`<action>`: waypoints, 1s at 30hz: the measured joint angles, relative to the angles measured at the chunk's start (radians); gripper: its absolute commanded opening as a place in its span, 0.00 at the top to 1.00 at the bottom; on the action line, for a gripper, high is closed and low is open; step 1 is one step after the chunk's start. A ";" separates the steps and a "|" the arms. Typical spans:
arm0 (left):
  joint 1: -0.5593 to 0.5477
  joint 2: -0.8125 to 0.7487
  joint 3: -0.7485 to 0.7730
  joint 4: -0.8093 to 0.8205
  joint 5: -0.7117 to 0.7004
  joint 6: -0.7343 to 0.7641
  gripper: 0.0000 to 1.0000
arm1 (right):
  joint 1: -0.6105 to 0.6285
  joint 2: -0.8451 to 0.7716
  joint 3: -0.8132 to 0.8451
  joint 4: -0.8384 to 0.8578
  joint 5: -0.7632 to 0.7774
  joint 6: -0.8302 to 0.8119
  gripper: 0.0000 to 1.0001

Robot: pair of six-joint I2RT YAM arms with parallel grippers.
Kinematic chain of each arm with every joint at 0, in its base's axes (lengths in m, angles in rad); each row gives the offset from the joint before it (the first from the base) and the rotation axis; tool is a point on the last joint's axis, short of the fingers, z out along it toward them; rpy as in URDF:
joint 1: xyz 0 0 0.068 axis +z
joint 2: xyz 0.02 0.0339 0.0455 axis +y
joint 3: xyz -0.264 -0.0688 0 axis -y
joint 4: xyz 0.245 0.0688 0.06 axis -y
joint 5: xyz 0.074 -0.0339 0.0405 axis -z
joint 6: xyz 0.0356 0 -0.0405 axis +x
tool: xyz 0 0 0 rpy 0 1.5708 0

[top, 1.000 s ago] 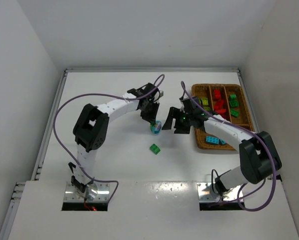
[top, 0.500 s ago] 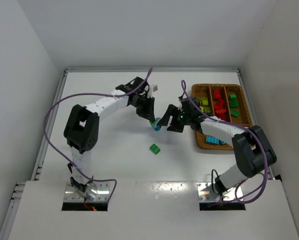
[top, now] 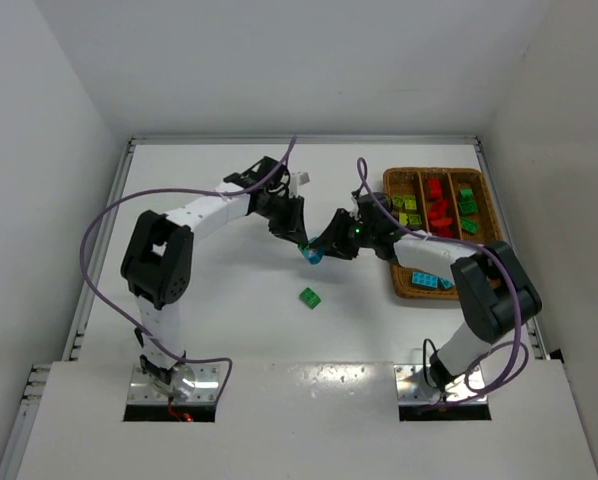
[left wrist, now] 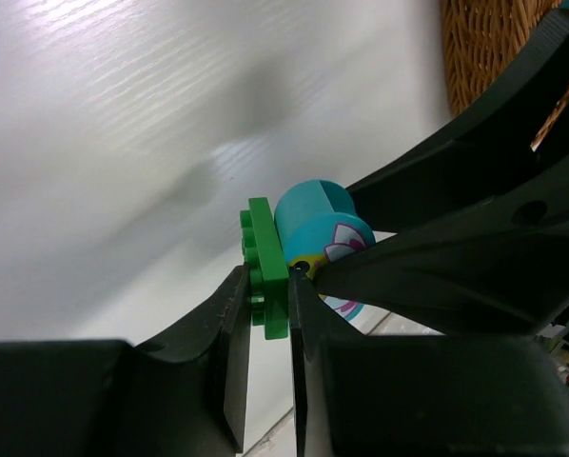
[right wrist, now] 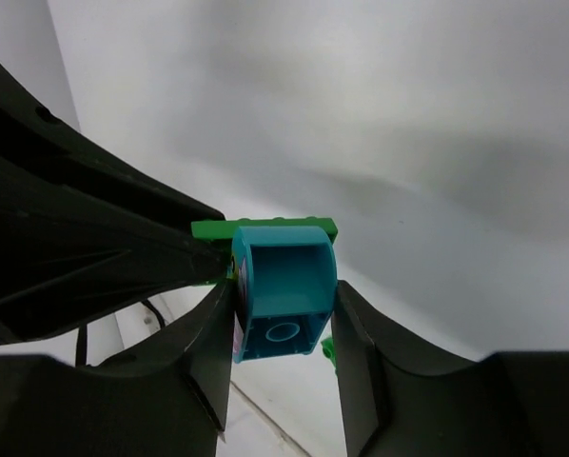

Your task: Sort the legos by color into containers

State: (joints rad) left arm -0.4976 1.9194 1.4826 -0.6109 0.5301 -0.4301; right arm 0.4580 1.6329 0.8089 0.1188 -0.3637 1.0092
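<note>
Above white table [top: 229,330] near tray [top: 439,171], left tool [left wrist: 268,286] pinches green plate [left wrist: 264,238], right tool [right wrist: 283,297] clamps cyan brick [right wrist: 283,271].

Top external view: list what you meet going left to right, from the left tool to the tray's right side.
left tool, joined cyan and green bricks, right tool, wicker tray, yellow-green bricks, red bricks, green bricks. The loose green brick is omitted: it is out of line with the tools.
</note>
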 measured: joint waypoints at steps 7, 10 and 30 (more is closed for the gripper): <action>0.013 -0.018 -0.023 0.019 0.005 -0.016 1.00 | -0.008 -0.095 -0.007 -0.101 0.074 -0.022 1.00; 0.035 -0.029 -0.031 0.023 0.000 -0.019 1.00 | -0.061 -0.197 -0.021 -0.182 0.112 -0.049 1.00; -0.154 0.008 0.117 0.070 -0.014 -0.069 1.00 | -0.520 -0.575 -0.057 -0.751 0.680 -0.205 0.96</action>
State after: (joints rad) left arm -0.6521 1.9274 1.5993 -0.5411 0.5163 -0.4992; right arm -0.0616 1.0584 0.7521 -0.6319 0.3161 0.8043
